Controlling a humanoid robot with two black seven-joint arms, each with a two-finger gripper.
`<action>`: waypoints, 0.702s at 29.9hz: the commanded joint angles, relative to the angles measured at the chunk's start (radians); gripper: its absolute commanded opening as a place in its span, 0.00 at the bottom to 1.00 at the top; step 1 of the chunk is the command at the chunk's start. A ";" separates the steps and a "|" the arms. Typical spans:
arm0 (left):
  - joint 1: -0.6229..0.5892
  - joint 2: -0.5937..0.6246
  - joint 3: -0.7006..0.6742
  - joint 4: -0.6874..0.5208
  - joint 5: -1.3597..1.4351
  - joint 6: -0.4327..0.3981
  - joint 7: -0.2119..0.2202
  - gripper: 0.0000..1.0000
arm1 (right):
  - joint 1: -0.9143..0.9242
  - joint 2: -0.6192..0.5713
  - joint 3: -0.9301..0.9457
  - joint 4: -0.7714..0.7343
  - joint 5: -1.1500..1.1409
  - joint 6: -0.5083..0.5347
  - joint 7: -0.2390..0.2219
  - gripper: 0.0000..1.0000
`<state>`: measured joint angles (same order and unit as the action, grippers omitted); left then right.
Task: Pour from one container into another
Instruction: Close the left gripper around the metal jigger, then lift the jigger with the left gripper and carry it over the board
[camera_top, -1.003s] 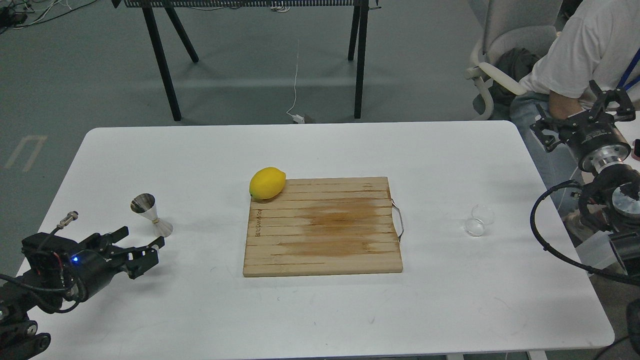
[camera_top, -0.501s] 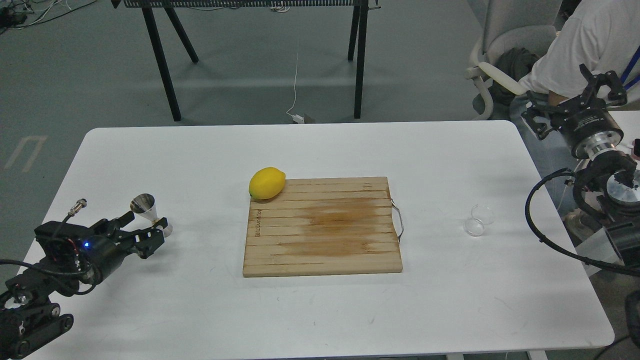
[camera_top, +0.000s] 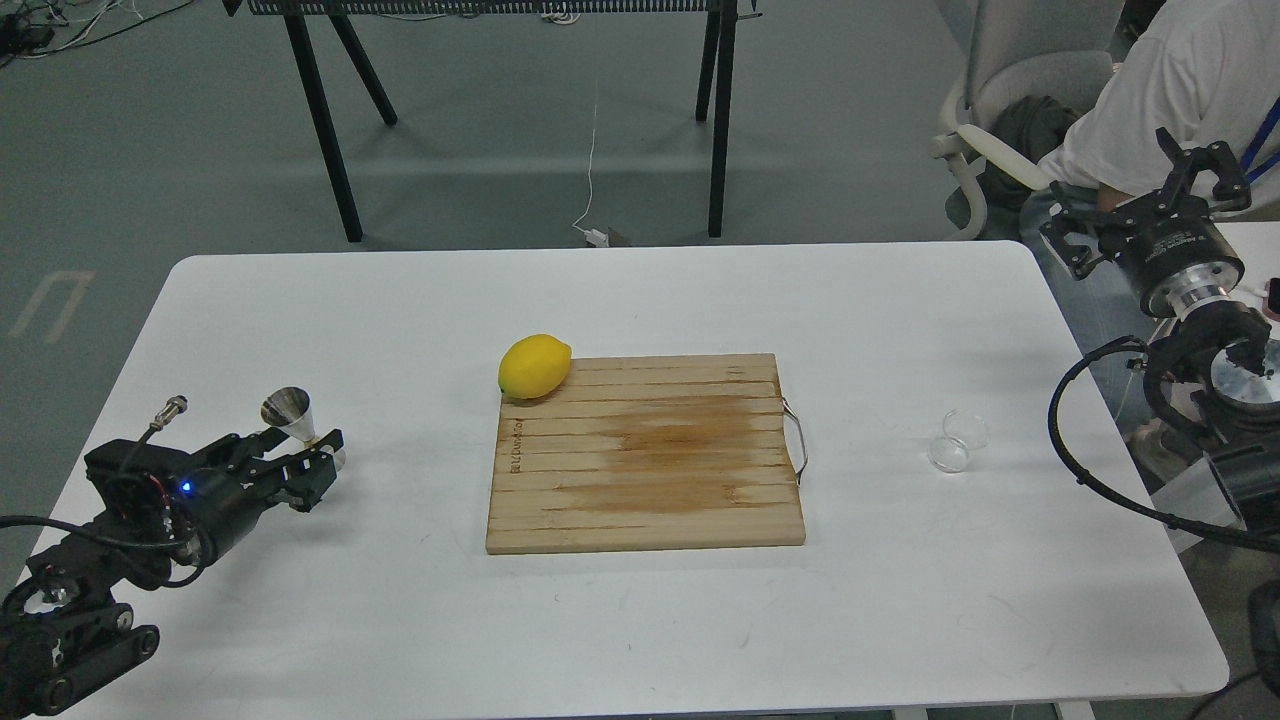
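Observation:
The steel jigger (camera_top: 288, 411) stands upright near the table's left edge, its upper cone showing and its lower cone partly hidden. My left gripper (camera_top: 322, 465) reaches in from the lower left, open, its fingers on either side of the jigger's lower cone; I cannot see whether they touch it. The small clear glass cup (camera_top: 952, 446) rests on the white table (camera_top: 400, 300) at the right, alone. My right gripper (camera_top: 1138, 205) hangs open, high beyond the table's right edge, far from the cup and holding nothing.
A wooden cutting board (camera_top: 645, 470) with a metal handle lies in the middle, a yellow lemon (camera_top: 535, 366) at its far left corner. A seated person (camera_top: 1170, 100) is just behind my right arm. Black table legs stand on the floor beyond.
My left gripper has moved forward and right until its fingers flank the jigger's lower part. My right gripper has risen slightly and shifted left. The cup, lemon and board have stayed put.

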<state>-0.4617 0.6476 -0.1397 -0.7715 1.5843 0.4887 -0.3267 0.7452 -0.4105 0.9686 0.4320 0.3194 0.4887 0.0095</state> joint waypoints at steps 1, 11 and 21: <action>0.002 0.000 0.002 0.000 0.000 0.000 0.001 0.50 | -0.003 0.004 0.001 -0.003 0.000 0.000 0.003 1.00; -0.015 0.000 0.009 0.000 0.000 0.000 -0.005 0.38 | -0.004 0.006 -0.002 -0.004 -0.003 0.000 0.006 1.00; -0.012 -0.002 0.012 -0.011 0.002 0.000 0.000 0.18 | -0.006 0.003 -0.001 -0.007 -0.003 0.000 0.006 1.00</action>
<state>-0.4791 0.6463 -0.1289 -0.7729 1.5842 0.4887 -0.3267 0.7409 -0.4079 0.9664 0.4276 0.3160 0.4887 0.0154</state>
